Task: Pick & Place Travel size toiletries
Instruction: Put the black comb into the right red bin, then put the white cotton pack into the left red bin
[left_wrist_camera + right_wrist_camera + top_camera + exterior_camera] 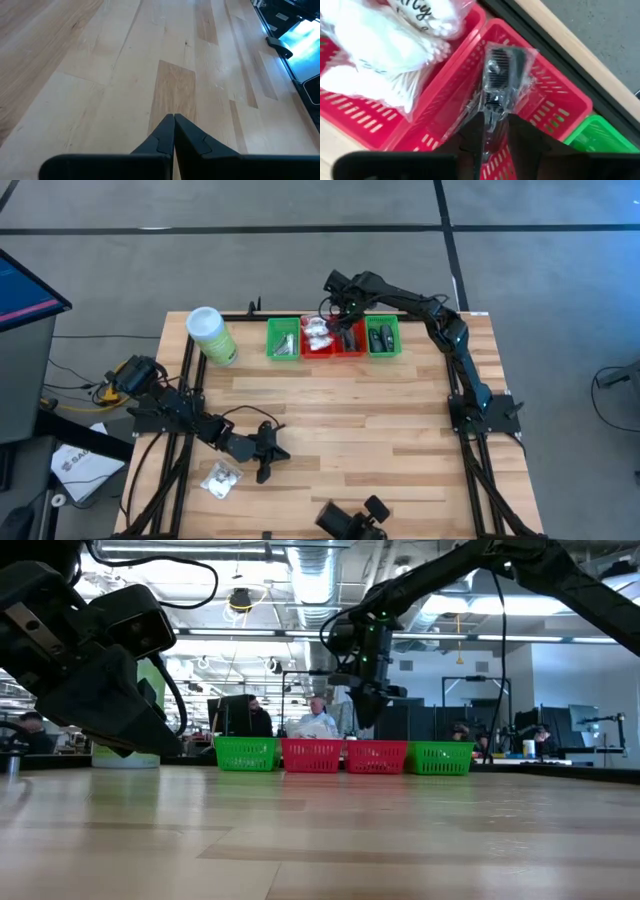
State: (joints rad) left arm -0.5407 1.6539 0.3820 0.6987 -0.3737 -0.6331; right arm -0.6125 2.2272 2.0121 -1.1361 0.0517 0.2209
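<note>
My right gripper (495,131) hangs over the far row of trays (345,315) (365,700), opening over a slim dark piece in clear wrap (501,70) in the right-hand red tray (555,100) (350,345). White puffy packets of swabs (385,45) fill the left-hand red tray (318,335). More dark pieces lie in the right green tray (383,337). A white packet (220,478) lies flat on the table near its near-left corner. My left gripper (173,120) (270,452) is shut beside that packet, touching nothing. My right gripper has parted its two fingers over the wrapped dark piece at the end nearest the wrist (492,115). The fingers come from above, pointing down. The piece lies below the fingertips, in the red tray.
A tall light-green canister with a white lid (212,335) stands at the far left of the table. A left green tray (283,340) holds silver items. Bare wood (370,410) spreads between the trays and the near edge. People sit in the room beyond (318,720).
</note>
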